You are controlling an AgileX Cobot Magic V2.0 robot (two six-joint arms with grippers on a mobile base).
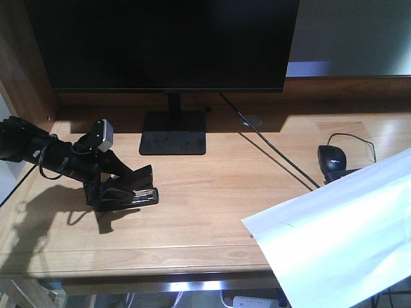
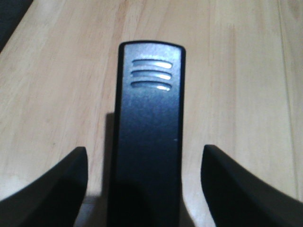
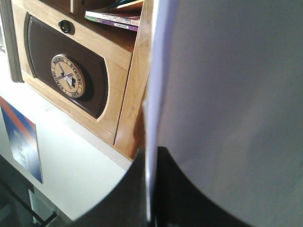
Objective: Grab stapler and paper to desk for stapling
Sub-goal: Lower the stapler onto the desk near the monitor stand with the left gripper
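Overview: small black stapler (image 1: 142, 196) is laid flat on the light-wood desk (image 1: 212, 192), inside the left gripper (image 1: 138, 183). Left wrist: jaws are spread wide, clear of both its sides. Right wrist: plain white paper sheet (image 3: 227, 94) is pinched edge-on by the right gripper (image 3: 149, 189), presumably held up for delivery.

Front view above desk (image 1: 212, 192), wrist views close-up

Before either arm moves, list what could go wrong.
1. The left gripper is open, wood showing either side of the stapler; an uneven close could shove it askew.
2. The right gripper pinches the paper by one edge, not yet flat on the desk; it may sag or slip.
3. The paper hangs near the mouse and could snag it.
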